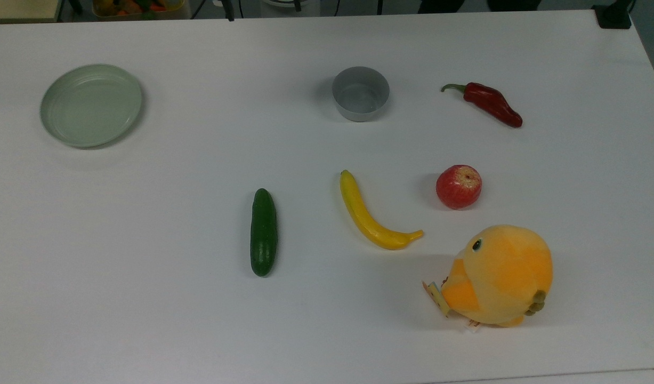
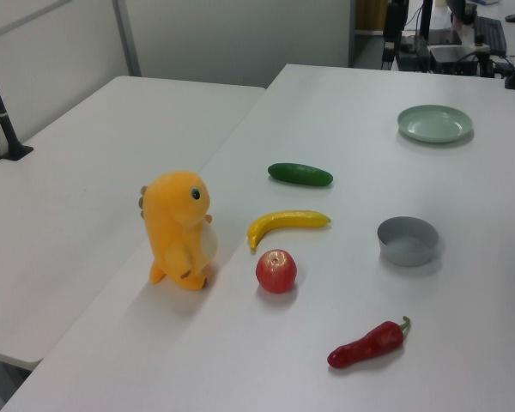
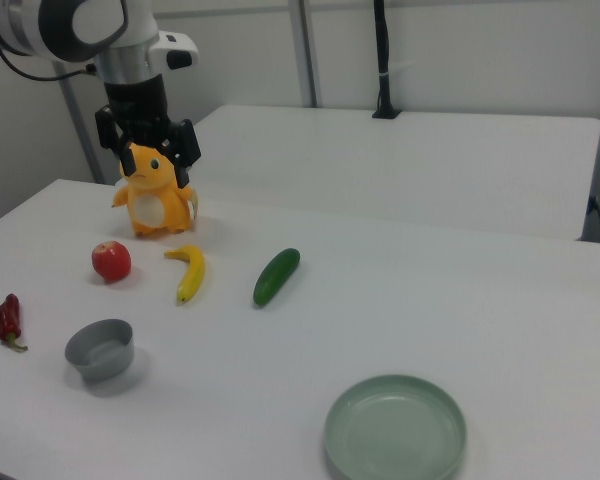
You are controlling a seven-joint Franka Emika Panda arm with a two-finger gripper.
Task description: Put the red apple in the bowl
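Observation:
The red apple (image 1: 458, 186) (image 2: 276, 271) (image 3: 111, 261) sits upright on the white table (image 1: 199, 320), its yellowish stem dimple facing up. The small grey bowl (image 1: 360, 93) (image 2: 407, 240) (image 3: 100, 349) stands empty some way off, toward the top view's upper left of the apple. In the right view my gripper (image 3: 147, 155) hangs in the air at the far left, in front of the orange plush toy (image 3: 154, 195), well away from the apple. Its two black fingers are spread open with nothing held between them.
A yellow banana (image 1: 372, 213) and a green cucumber (image 1: 263, 232) lie to the top view's left of the apple. A dark red chili pepper (image 1: 489, 103) lies beyond it, right of the bowl. A pale green plate (image 1: 91, 105) rests at far left.

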